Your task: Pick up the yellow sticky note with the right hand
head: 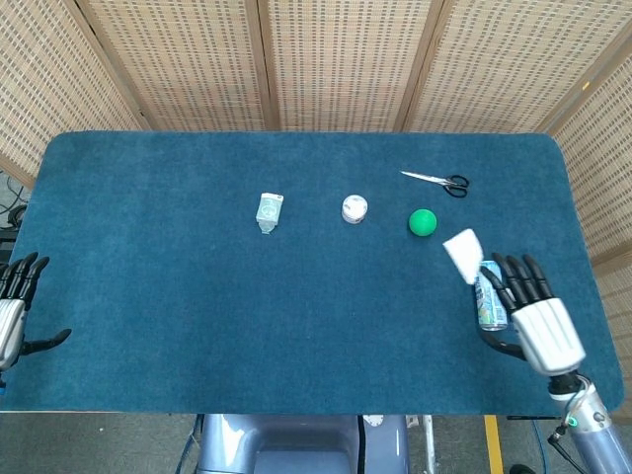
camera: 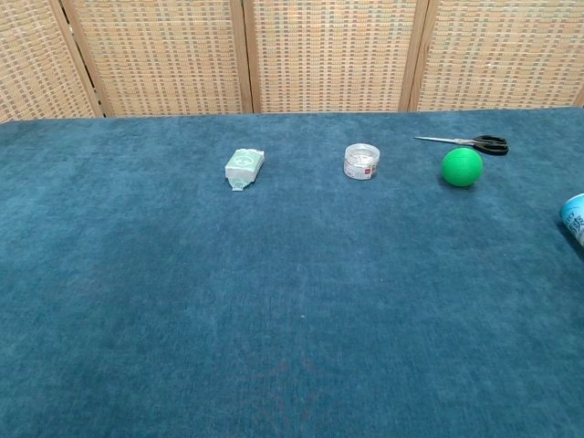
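In the head view the yellow sticky note (head: 462, 255) looks pale and is lifted off the table, standing out from the tip of my right hand's leftmost finger. My right hand (head: 534, 321) is raised near the table's right front, back toward the camera, fingers spread upward, thumb low on its left side. The note is not pinched; it clings to that one fingertip. My left hand (head: 12, 314) hangs by the table's left front edge, fingers apart and empty. The chest view shows neither hand nor the note.
A blue can (head: 488, 297) (camera: 574, 219) lies just behind my right hand's fingers. Further back are a green ball (head: 423, 221) (camera: 462, 167), scissors (head: 437, 180) (camera: 465, 141), a small jar (head: 355, 208) (camera: 362, 161) and a pale packet (head: 269, 210) (camera: 244, 166).
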